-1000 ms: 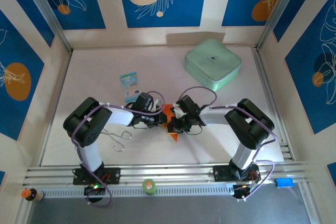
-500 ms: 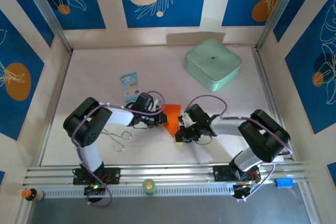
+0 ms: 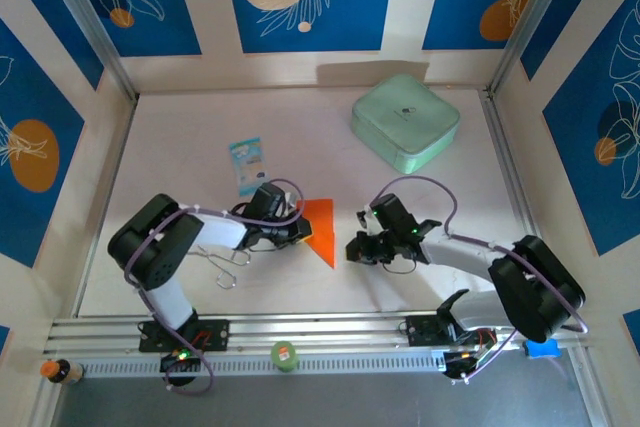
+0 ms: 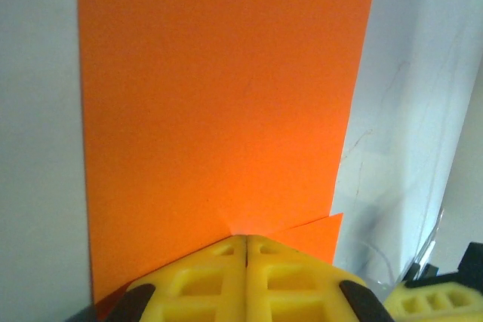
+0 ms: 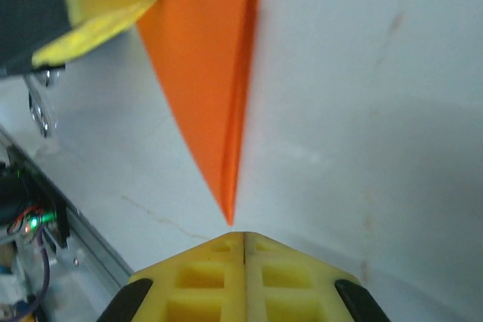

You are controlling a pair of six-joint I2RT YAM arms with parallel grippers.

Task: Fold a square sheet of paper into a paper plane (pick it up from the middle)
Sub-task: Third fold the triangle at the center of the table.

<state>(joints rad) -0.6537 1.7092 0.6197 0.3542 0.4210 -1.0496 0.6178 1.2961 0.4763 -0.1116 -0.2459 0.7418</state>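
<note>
The folded sheet of paper [image 3: 321, 224] lies on the table [image 3: 180, 137], about midway between the left and right edges and closer to the near edge than to the far one. The left gripper [image 3: 300, 231] is at the left side of the sheet and touches it. The right gripper [image 3: 352, 250] is on the right of the sheet, just beside its near tip but apart from it. The packet [image 3: 246, 167] lies behind the left gripper. The box [image 3: 405, 122] sits near the far right corner. A small metal thing [image 3: 228, 261] lies left of the sheet, towards the near edge.
</note>
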